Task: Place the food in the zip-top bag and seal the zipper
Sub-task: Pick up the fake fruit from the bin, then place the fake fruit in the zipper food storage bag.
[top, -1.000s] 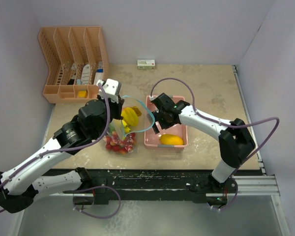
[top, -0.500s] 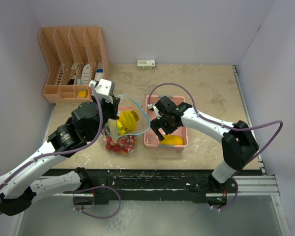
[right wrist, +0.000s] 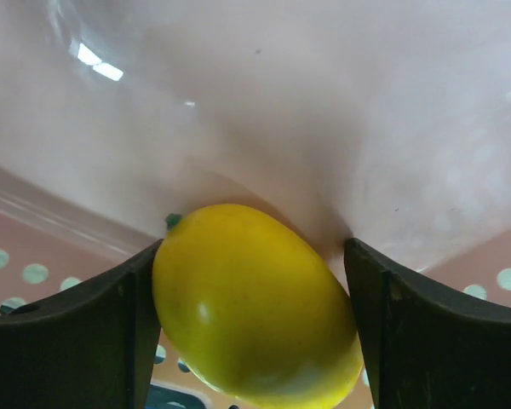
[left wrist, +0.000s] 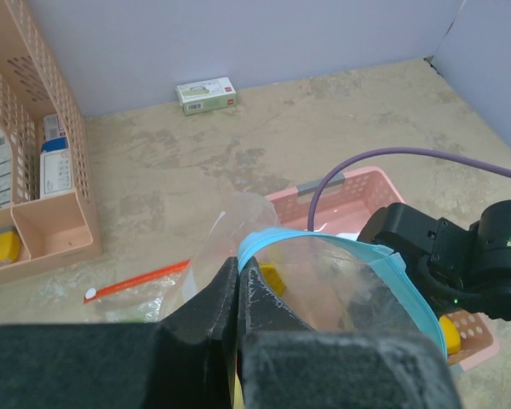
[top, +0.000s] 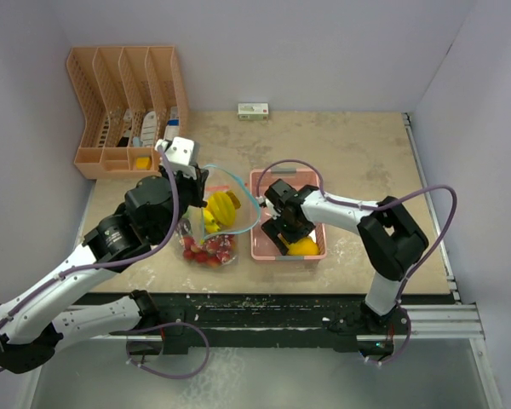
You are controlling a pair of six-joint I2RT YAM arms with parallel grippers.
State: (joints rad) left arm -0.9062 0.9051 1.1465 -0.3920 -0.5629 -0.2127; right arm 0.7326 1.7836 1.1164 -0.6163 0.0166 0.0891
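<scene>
Yellow mango [right wrist: 255,307] lies in the pink basket [top: 262,181], with the right gripper [right wrist: 251,336] closing on its sides. Just left of it, the zip-top bag [left wrist: 328,285] holds strawberries [top: 206,250] and bananas [top: 222,208]. The left gripper [left wrist: 238,279] is pinched together on the bag's blue rim, and the mouth gapes. Farther back stand an orange desk organizer [top: 123,94] and a small box [top: 253,110].

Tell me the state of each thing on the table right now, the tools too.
left tool: shut on the rim of the zip-top bag.
right tool: closing on the mango.
zip-top bag: open, mouth held up.
bananas: inside the bag.
strawberries: inside the bag, at the bottom.
mango: lying in the pink basket, between the fingers.
</scene>
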